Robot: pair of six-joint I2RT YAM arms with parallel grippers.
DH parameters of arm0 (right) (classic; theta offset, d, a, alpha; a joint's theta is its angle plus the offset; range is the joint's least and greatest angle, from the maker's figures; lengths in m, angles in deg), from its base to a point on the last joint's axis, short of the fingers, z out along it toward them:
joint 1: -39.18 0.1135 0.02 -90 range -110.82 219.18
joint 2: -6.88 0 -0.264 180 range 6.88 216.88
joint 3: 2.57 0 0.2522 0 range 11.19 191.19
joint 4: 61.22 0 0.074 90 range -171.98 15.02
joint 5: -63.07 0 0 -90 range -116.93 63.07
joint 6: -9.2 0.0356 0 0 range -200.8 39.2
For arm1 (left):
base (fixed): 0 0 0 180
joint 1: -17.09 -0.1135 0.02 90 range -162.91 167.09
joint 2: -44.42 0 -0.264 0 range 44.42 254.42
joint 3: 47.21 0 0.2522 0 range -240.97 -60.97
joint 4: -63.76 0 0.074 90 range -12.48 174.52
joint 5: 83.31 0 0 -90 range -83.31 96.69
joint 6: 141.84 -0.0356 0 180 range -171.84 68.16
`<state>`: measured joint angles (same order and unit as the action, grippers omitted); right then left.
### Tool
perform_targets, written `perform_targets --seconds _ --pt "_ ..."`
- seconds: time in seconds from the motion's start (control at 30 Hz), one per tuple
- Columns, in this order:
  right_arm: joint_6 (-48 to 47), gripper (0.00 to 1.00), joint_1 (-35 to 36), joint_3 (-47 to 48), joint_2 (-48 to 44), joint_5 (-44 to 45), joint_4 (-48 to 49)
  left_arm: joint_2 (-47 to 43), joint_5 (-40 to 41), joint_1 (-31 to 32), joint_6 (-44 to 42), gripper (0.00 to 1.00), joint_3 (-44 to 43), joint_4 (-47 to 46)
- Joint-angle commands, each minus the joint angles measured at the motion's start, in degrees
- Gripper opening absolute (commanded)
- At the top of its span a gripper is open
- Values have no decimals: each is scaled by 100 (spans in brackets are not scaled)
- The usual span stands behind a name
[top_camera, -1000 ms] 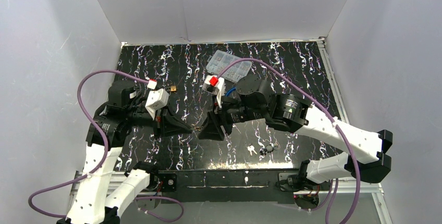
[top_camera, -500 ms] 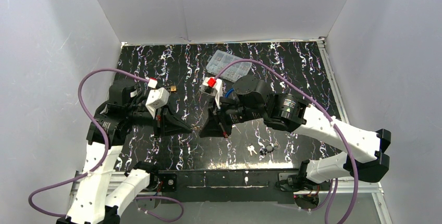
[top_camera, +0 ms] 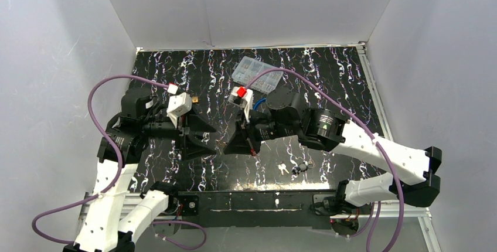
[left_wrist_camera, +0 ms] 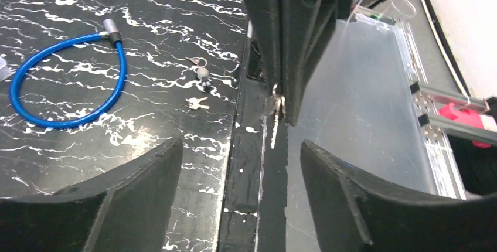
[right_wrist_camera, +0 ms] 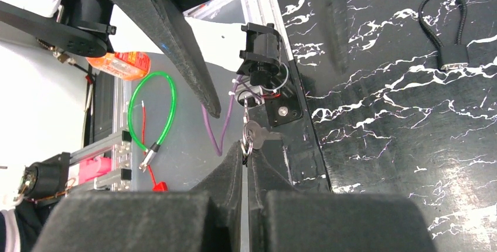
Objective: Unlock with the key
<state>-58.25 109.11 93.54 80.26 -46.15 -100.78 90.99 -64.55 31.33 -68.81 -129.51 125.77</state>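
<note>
No text, number or brand can be read in any view. The small orange object with a pale label (right_wrist_camera: 120, 64), lying beyond the table edge, is too blurred to read.

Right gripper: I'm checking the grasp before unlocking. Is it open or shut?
Shut: the right gripper pinches the key between touching fingertips in its wrist view.

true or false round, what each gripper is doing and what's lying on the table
1. The right gripper is shut on a key. True.
2. The left gripper is shut. False: its jaws stand wide open, holding nothing.
3. A blue cable loop lies on the table. True.
4. The clear organiser box sits at the table's near edge. False: it sits toward the far edge.
</note>
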Motion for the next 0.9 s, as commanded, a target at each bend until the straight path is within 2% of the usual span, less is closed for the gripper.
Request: perform_targets --seconds 0.0,0.03,0.13,0.3,0.43,0.53,0.63,0.73,0.87 --pt "265 1 14 -239 -370 279 822 -95 282 20 470 85 -147 -353" --pt "327 1 12 -321 -417 378 974 -130 305 22 510 90 -163 -370" --pt "542 1 12 -606 -610 781 1430 -233 463 23 531 93 -245 -371" --pt "1141 1 -46 -975 -806 1441 2066 -427 688 18 556 92 -274 -313" --pt "1843 1 -255 -1339 -922 1576 2824 -603 601 20 796 89 -103 -575" --pt "2123 1 -330 -1624 -988 1456 3571 -623 417 20 1031 85 67 -796" --pt "2142 1 -331 -1509 -862 1265 3680 -556 417 25 1256 75 176 -1162" --pt "2151 1 -331 -1494 -773 1156 3870 -430 345 20 1521 60 254 -1545" --pt "2126 1 -331 -1455 -694 1087 3908 -276 268 22 1938 55 336 -1996"
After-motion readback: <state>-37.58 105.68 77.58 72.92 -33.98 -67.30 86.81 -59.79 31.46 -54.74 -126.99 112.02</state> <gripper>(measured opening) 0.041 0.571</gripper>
